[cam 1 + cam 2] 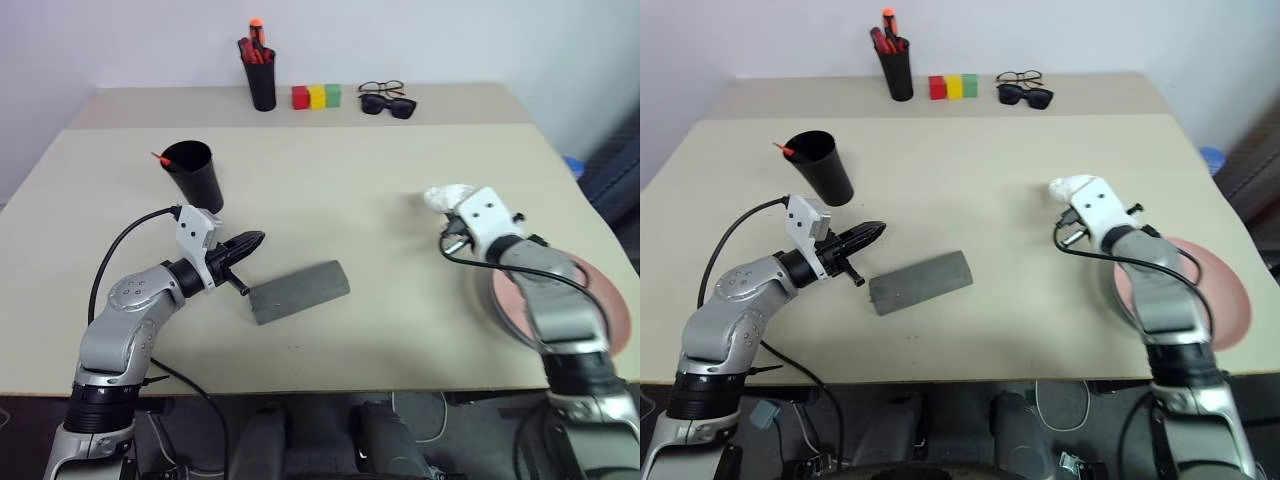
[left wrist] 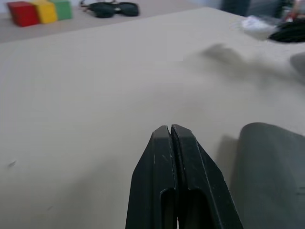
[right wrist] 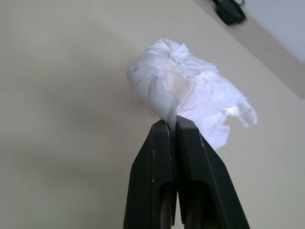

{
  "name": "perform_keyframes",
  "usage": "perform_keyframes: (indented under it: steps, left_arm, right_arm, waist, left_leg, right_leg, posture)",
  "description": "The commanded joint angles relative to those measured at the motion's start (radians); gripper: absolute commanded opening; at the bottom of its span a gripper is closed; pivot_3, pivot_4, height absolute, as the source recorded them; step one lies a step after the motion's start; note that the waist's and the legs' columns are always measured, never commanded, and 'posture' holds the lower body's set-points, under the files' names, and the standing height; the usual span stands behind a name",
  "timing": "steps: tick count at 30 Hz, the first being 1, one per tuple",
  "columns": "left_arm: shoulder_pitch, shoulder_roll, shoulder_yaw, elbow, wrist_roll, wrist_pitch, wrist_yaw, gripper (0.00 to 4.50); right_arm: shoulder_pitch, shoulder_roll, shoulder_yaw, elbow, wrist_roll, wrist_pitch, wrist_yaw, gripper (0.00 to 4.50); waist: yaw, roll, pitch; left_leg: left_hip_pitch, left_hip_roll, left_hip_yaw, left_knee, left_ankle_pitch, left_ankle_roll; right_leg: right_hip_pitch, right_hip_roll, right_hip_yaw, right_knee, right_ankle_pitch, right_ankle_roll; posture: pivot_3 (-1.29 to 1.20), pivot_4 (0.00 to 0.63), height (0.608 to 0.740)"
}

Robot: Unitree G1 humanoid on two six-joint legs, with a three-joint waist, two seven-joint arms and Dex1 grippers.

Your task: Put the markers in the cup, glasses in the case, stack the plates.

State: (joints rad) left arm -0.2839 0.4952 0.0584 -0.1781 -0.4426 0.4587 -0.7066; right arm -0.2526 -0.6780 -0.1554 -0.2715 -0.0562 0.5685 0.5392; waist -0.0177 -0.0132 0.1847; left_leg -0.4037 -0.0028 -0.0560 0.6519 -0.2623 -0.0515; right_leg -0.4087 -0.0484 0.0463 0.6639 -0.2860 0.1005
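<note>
The black cup [image 1: 192, 172] stands at the table's left with a red marker end [image 1: 158, 157] poking over its rim. The grey case [image 1: 298, 292] lies with its lid down near the front. My left gripper [image 1: 258, 239] is shut and empty, level, just left of the case's near end [image 2: 271, 176]. The wire-rimmed glasses [image 1: 381, 88] lie at the back, behind black sunglasses [image 1: 388, 105]. A salmon pink plate [image 1: 608, 300] sits at the right edge, partly under my right arm. My right gripper [image 3: 172, 121] is shut on the edge of a crumpled white tissue [image 1: 446, 196].
A slim black pot of red and orange pens [image 1: 260, 78] and red, yellow and green blocks [image 1: 316, 96] stand along the back strip. Something blue [image 1: 572, 164] shows past the table's right edge. A black cable loops from my left wrist.
</note>
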Motion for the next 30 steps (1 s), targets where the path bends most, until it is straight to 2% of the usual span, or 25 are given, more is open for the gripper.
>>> perform_keyframes:
  steps: [1, 3, 6, 9, 13, 18, 24, 30]
  left_arm:
    - [-0.072, -0.012, -0.036, 0.088, 0.027, -0.062, -0.055, 0.0]
    - [-0.115, -0.023, -0.052, 0.142, 0.035, -0.083, -0.078, 0.0]
    - [-0.152, -0.039, -0.062, 0.201, 0.058, -0.12, -0.091, 0.0]
    - [-0.168, -0.047, -0.065, 0.233, 0.081, -0.15, -0.084, 0.0]
    - [-0.134, -0.02, -0.023, 0.214, 0.084, -0.174, -0.074, 0.0]
    - [-0.01, 0.068, 0.112, 0.1, 0.037, -0.12, -0.042, 0.0]
    - [0.185, 0.156, 0.298, 0.04, 0.055, -0.108, 0.038, 0.0]
    - [0.386, 0.132, 0.473, -0.079, 0.032, -0.096, 0.138, 0.0]
  right_arm:
    - [0.186, -0.06, -0.207, -0.265, 0.048, 0.126, 0.073, 0.05]
    - [0.302, -0.067, -0.31, -0.331, 0.069, 0.204, 0.097, 0.05]
    - [0.418, -0.095, -0.352, -0.342, 0.055, 0.241, 0.114, 0.88]
    - [0.452, -0.111, -0.362, -0.337, 0.073, 0.218, 0.131, 2.33]
    - [0.381, -0.102, -0.315, -0.308, 0.073, 0.129, 0.098, 4.31]
    - [0.184, -0.049, -0.223, -0.182, 0.196, 0.034, 0.149, 4.31]
    - [-0.003, -0.003, -0.12, 0.021, 0.297, -0.082, 0.235, 4.31]
    - [-0.147, 0.033, -0.008, 0.172, 0.348, -0.112, 0.318, 4.31]
  waist:
    - [0.003, 0.0, 0.0]
    - [0.007, 0.0, -0.001]
    - [0.003, -0.001, -0.001]
    - [-0.004, -0.001, 0.0]
    - [-0.003, -0.001, 0.0]
    - [-0.015, -0.001, 0.0]
    - [-0.009, -0.001, 0.0]
    - [0.001, -0.002, 0.001]
  left_leg:
    - [0.002, 0.001, 0.0, 0.0, 0.0, 0.0]
    - [0.003, 0.001, 0.0, -0.001, 0.0, 0.0]
    - [0.003, 0.0, 0.002, 0.0, 0.0, 0.0]
    - [0.008, 0.0, 0.003, -0.001, 0.0, 0.0]
    - [0.013, 0.001, 0.003, -0.003, 0.0, 0.001]
    - [0.013, 0.003, 0.003, -0.003, 0.0, 0.001]
    - [0.012, 0.002, 0.002, -0.003, -0.001, 0.001]
    - [0.012, 0.005, 0.003, -0.004, -0.001, 0.002]
  right_leg:
    - [0.002, 0.001, 0.0, 0.0, 0.0, 0.0]
    - [0.004, 0.002, -0.001, -0.001, 0.0, 0.0]
    - [0.005, 0.001, 0.0, -0.001, 0.0, 0.0]
    - [0.006, 0.001, 0.003, -0.001, 0.0, 0.0]
    - [0.01, 0.002, 0.004, -0.001, 0.0, 0.0]
    - [0.01, 0.002, 0.004, -0.002, 0.0, 0.0]
    - [0.011, 0.0, 0.003, -0.003, 0.0, 0.0]
    - [0.011, 0.0, 0.003, -0.005, -0.001, 0.0]
  posture:
    - [0.0, 0.15, 0.74]
    - [0.0, 0.15, 0.74]
    - [0.0, 0.15, 0.74]
    - [0.0, 0.15, 0.74]
    - [0.0, 0.15, 0.74]
    - [0.0, 0.15, 0.74]
    - [0.0, 0.15, 0.74]
    - [0.0, 0.15, 0.74]
